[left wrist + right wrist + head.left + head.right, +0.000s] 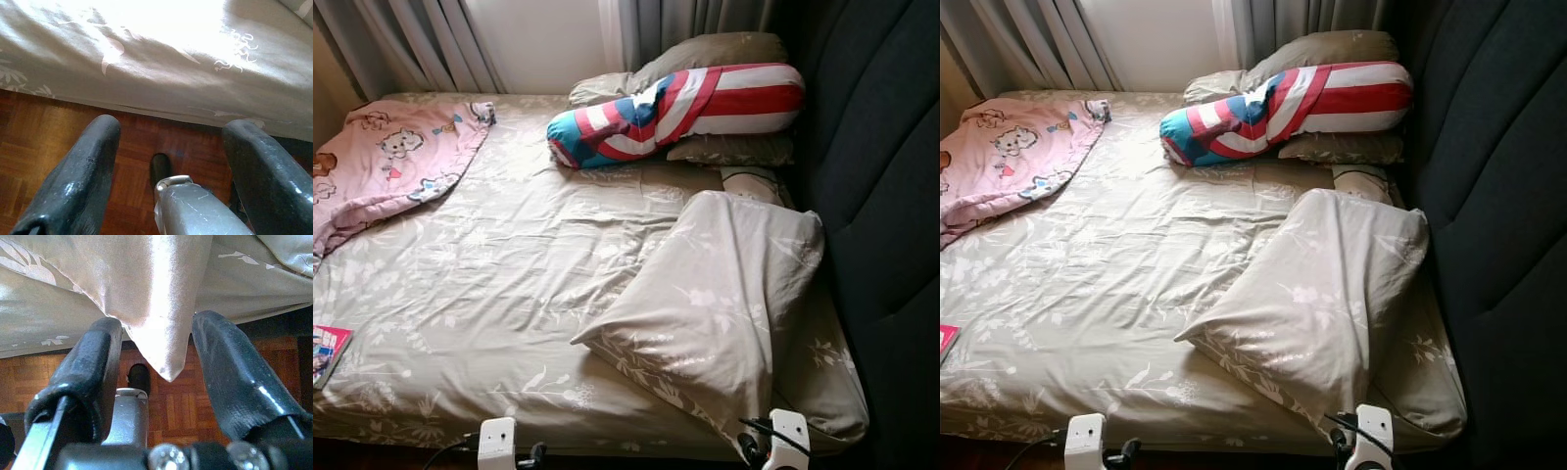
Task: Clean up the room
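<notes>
The bed (489,323) occupies the area in front of the robot and is covered with a beige sheet printed with pale leaves. A dark padded headboard (881,196) runs along the robot's right side.

Items on the bed:
- A beige pillow (715,294) lies on the near right part of the mattress, tilted, with one corner overhanging the near edge.
- A red, white and blue striped bolster (675,113) lies across the far right area, resting against two further beige pillows (715,54) stacked by the headboard.
- A pink blanket (391,162) with cartoon prints is bunched at the far left corner.
- A small magazine (327,352) (only its corner is visible) lies at the near left edge.

Grey curtains (401,44) hang behind the bed.

Right gripper (161,345): positioned at the near bed edge, fingers spread apart. The overhanging pillow corner hangs down between the two fingers; the left-hand finger (93,357) appears to touch the fabric, and the other stands just beside it. The fingers are not clenched on the fabric.

Left gripper (171,147): held low at the near bed edge, fingers released and wide apart, holding nothing. The sheet's hanging edge lies just ahead of it, above a wooden parquet floor (44,147).
</notes>
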### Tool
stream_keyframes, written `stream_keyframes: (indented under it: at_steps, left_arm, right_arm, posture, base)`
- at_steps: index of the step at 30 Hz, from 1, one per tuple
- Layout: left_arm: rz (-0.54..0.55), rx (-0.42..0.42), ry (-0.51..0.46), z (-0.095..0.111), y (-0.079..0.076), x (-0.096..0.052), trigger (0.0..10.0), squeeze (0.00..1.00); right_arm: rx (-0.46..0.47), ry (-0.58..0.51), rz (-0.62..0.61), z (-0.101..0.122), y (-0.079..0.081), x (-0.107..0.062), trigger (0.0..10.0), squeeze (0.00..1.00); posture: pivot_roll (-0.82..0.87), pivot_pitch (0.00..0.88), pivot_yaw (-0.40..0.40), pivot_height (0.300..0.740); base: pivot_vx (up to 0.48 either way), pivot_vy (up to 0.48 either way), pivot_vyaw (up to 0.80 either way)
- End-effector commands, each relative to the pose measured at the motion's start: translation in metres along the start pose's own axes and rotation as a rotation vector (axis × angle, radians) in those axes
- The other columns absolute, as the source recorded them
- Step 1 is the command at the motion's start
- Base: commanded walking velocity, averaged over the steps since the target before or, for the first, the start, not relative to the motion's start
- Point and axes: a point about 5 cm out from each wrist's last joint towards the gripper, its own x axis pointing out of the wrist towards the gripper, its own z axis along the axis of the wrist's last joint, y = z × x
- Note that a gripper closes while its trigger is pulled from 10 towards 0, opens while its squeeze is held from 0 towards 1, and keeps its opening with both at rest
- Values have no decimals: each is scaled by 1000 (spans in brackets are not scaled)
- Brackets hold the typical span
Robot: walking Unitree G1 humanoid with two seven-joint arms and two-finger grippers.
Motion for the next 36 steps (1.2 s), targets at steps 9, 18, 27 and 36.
stream_keyframes:
  at_steps: [9, 18, 27, 36]
  left_arm:
    - [2, 0, 11, -4, 2, -2, 10000, 0]
    - [-4, -2, 10, -4, 2, -2, 10000, 0]
    - [-3, 5, 10, -5, 2, -3, 10000, 0]
    - [-3, 13, 9, -7, 3, -4, 10000, 0]
  right_arm:
    - [16, -2, 1, -2, 0, -1, 10000, 0]
    - [20, -18, 6, -1, 0, -1, 10000, 0]
    - [28, -33, 7, -1, 0, -2, 10000, 0]
    - [106, -117, -21, 1, -1, -4, 10000, 0]
  posture:
    - [-17, 83, -2, 740]
    - [-17, 78, -4, 740]
    - [-14, 63, -4, 740]
    - [-14, 67, 0, 740]
  base:
    - [82, 0, 0]
    - [272, 0, 0]
    - [97, 0, 0]
    - [0, 0, 0]
